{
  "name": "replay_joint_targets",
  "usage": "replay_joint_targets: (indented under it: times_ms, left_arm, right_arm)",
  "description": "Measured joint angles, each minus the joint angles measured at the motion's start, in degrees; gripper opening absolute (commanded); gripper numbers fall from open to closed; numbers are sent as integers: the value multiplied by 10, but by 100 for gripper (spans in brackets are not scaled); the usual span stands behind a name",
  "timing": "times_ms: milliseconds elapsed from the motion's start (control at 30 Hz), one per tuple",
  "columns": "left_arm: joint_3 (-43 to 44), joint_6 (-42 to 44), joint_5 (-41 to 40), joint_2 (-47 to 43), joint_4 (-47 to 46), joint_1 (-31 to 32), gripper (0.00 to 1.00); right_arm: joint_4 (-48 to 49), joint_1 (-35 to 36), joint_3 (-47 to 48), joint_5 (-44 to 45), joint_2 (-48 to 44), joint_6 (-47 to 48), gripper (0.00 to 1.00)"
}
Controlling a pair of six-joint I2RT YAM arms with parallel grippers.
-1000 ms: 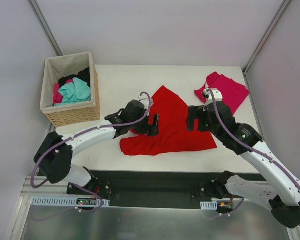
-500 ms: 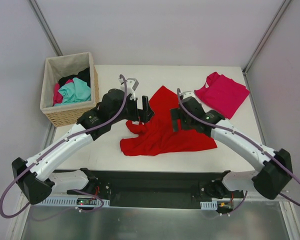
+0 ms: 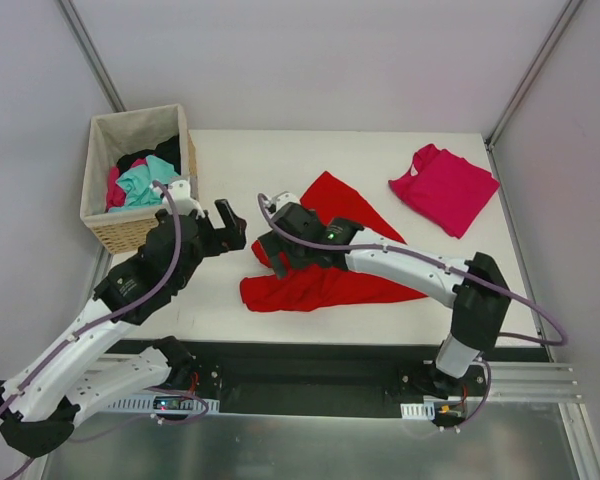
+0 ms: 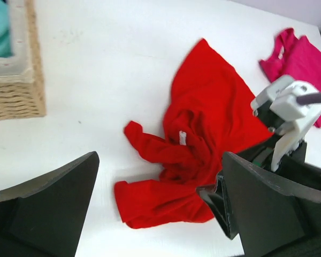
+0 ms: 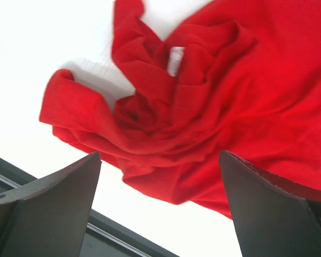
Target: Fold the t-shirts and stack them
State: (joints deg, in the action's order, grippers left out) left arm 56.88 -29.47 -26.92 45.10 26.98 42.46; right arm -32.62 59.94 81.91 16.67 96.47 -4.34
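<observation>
Left gripper (image 3: 230, 228) (image 4: 160, 155): My jaws stood wide apart with nothing between them. It hung over bare counter (image 3: 280, 160), between the basket (image 3: 140, 232) and the red t-shirt (image 3: 325, 200).

Right gripper (image 3: 271, 252) (image 5: 159, 155): My jaws stood wide apart here too and held nothing. It hung over the bunched left part of the red t-shirt (image 5: 246, 96) (I could not tell whether it touched the cloth). My right arm reached in across the shirt from the right.

Red t-shirt (image 4: 208, 107): It lay unfolded at mid-counter. The far part was spread flat and came to a point, the near-left part was crumpled, and one sleeve stuck out to the left.

White label (image 4: 182, 138) (image 5: 175, 60): It showed in the middle of the crumpled cloth.

Pink t-shirt (image 3: 445, 187) (image 4: 305, 56): It lay in a rough square, askew, at the far right of the counter, well apart from the red one.

Basket (image 4: 16, 96): It was wicker with a cloth lining and stood at the counter's far left. It held a teal cloth (image 3: 150, 182) along with pink and black ones.
</observation>
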Motion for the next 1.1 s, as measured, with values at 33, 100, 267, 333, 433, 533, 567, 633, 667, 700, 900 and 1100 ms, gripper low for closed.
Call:
replay_joint_targets:
  times_ms: [33,100,267,333,433,533,567,633,667,700,900,1100]
  left_arm:
    - [-1,-2,-15,-8,5,0,99]
    - [-3,-7,-38,-15,16,0,99]
    - [-18,-20,-70,-18,44,0,99]
    - [-24,-27,-80,-24,53,0,99]
    - [-29,-32,-87,-36,63,0,99]
    - [-31,-36,-95,-45,66,0,99]
    - [-31,-38,-97,-48,66,0,99]
    - [-31,-39,-98,-52,68,0,99]
    - [-31,-40,-98,-55,69,0,99]
    - [-31,-40,-99,-57,70,0,99]
    - [-35,-41,-110,-71,82,0,99]
    - [-36,-41,-113,-71,86,0,99]
  right_arm:
    - [0,6,8,0,9,-1,96]
    - [0,15,16,0,26,-3,96]
    - [0,31,16,0,61,-13,96]
    - [5,33,15,0,73,-17,96]
    - [15,33,9,-2,91,-24,96]
    - [23,33,3,-2,113,-29,96]
    - [27,33,2,-2,121,-30,96]
    - [34,33,-4,-3,133,-32,96]
    - [39,33,-8,-3,137,-33,99]
    - [43,33,-13,-3,142,-35,80]
    - [59,27,-23,0,163,-45,1]
    - [48,23,-13,9,161,-48,1]
